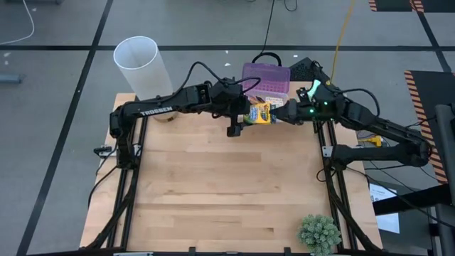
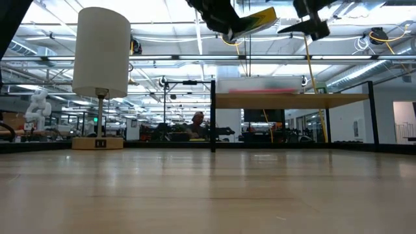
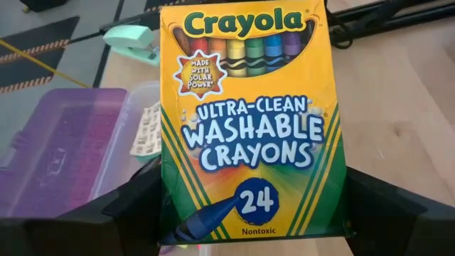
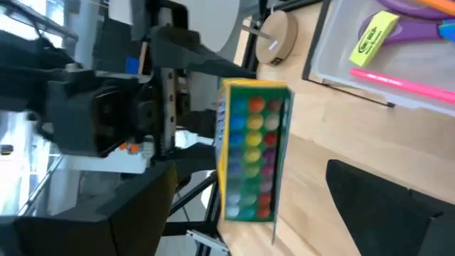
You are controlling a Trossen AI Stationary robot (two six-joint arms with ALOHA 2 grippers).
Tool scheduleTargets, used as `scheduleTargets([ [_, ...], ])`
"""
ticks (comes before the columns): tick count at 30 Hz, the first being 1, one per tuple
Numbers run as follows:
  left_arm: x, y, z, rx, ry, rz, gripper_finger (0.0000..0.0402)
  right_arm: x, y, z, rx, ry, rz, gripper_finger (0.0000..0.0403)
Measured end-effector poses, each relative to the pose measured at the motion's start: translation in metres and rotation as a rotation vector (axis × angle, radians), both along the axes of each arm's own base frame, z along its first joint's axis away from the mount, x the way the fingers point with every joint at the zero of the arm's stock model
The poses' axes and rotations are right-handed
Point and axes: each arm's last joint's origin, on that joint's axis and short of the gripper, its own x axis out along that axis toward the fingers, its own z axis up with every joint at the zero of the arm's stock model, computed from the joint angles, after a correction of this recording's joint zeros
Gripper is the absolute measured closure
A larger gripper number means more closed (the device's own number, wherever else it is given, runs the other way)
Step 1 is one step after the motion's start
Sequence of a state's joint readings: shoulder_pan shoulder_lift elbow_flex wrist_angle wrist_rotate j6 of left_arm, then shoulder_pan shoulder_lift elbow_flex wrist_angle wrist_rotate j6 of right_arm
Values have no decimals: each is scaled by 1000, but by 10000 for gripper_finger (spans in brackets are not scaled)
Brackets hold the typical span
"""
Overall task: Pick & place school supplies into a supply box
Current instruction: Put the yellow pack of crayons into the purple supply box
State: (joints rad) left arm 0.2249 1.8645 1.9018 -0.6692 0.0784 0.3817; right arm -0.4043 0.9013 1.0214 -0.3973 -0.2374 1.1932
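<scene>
A flat cardboard Crayola crayon box (image 3: pixel 249 121), glossy yellow with green stripes and a printed row of crayons, is clamped at its lower end between the dark fingers of the left end effector (image 1: pixel 245 117). It hangs in the air above the pale wood-grain table (image 1: pixel 227 192), just beside the clear plastic supply box (image 1: pixel 266 80) with its translucent purple lid. The right end effector (image 1: pixel 284 114) sits next to the carton, fingers spread and empty.
</scene>
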Motion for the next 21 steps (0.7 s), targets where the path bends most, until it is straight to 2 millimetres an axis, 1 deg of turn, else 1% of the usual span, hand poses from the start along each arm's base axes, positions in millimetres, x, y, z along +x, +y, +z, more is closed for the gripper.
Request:
scheduleTargets([
  [10,1,0,-1,-21,3,16,64,26,-13,-15,-1,52,9,82],
  [14,0,0,-5,-23,34,21,64,28,-14,-17,8,60,22,104],
  [21,0,0,-6,-19,38,19,64,28,-14,-17,10,61,23,157],
])
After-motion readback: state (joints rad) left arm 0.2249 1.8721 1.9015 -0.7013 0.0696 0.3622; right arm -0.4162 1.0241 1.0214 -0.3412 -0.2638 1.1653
